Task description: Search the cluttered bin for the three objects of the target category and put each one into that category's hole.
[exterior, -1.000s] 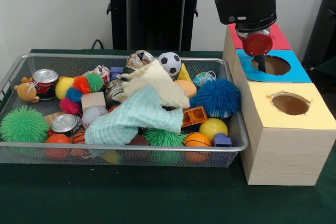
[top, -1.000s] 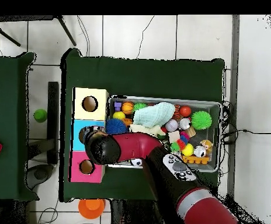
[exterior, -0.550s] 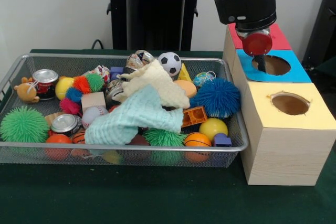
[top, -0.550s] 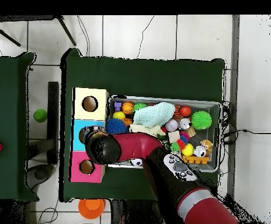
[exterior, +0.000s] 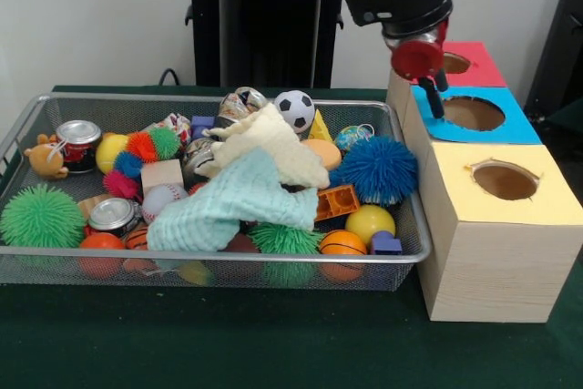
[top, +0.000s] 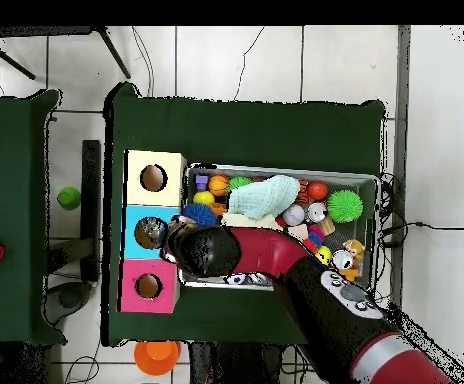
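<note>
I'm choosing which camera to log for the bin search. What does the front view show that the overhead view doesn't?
The front view shows more clearly the gripper hanging beside the blue hole, plus the two cans in the bin. Only the overhead view shows the orange bowl and green ball off the table. Both show the wire bin, the mint cloth and all three coloured holes.

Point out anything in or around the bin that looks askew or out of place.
Two cloths, a mint one and a cream one, lie crumpled over the toys in the wire bin, hiding whatever sits beneath. Nothing has spilled onto the table.
</note>
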Action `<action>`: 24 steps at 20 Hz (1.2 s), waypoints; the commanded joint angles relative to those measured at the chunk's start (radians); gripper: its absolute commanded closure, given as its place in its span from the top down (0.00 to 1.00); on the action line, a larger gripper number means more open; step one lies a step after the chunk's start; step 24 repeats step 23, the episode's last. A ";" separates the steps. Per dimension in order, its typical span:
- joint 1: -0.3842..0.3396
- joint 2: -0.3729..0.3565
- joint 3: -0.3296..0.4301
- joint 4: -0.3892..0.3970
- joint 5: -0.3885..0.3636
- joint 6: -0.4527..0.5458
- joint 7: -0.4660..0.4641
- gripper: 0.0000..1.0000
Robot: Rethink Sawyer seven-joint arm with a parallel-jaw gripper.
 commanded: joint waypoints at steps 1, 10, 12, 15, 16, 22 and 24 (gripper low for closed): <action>-0.075 -0.003 0.055 0.024 0.041 0.088 0.168 1.00; -0.120 -0.053 0.071 0.028 0.037 0.143 0.144 1.00; -0.141 -0.062 0.089 0.035 0.042 0.148 0.141 1.00; -0.146 -0.063 0.093 0.032 0.041 0.150 0.147 1.00; -0.146 -0.063 0.093 0.031 0.040 0.151 0.150 1.00; -0.121 -0.072 0.068 0.010 0.035 0.186 0.162 1.00; -0.116 -0.069 0.060 0.005 0.032 0.188 0.164 1.00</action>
